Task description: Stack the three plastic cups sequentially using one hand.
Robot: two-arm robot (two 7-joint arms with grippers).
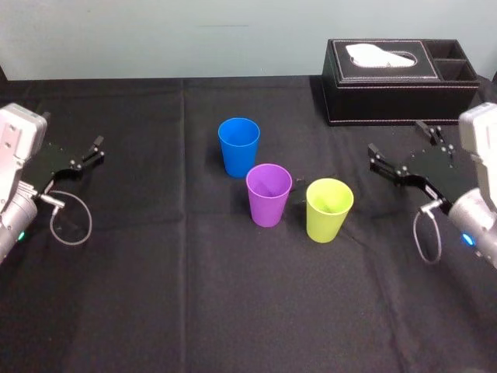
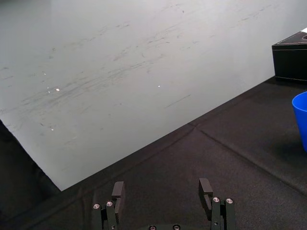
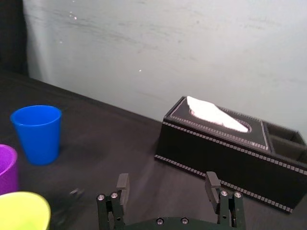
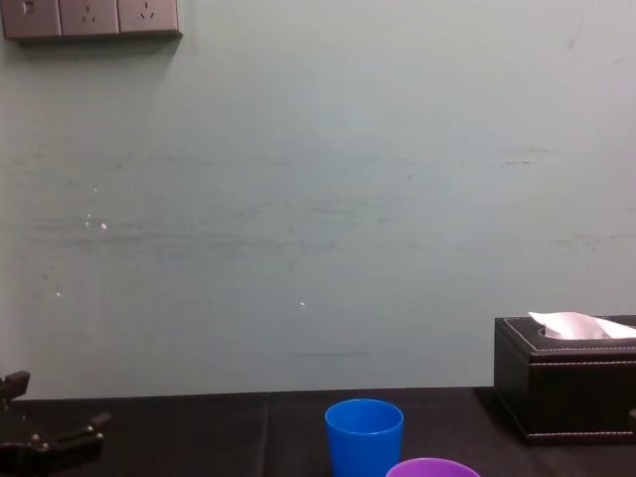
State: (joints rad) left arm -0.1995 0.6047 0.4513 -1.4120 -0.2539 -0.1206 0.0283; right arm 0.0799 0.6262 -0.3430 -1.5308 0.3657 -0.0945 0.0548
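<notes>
My right pincer (image 1: 400, 148) hangs released, empty. Nearest it stands the green cup (image 1: 328, 210), the purple cup (image 1: 269, 194) just beyond, the blue cup (image 1: 238, 146) farthest. My left pincer (image 1: 74, 136) idles spread, well past them. With 3 cups crowded, I might topple a neighbour.

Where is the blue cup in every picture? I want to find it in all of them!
Head view: blue cup stands mid-table, behind the purple cup.
Left wrist view: blue cup is cut off at the picture's edge, with the tissue box beyond it.
Right wrist view: blue cup stands whole, beyond the purple cup.
Chest view: blue cup sits low, left of the tissue box.
Shared landmark: the tissue box, in all four views.
</notes>
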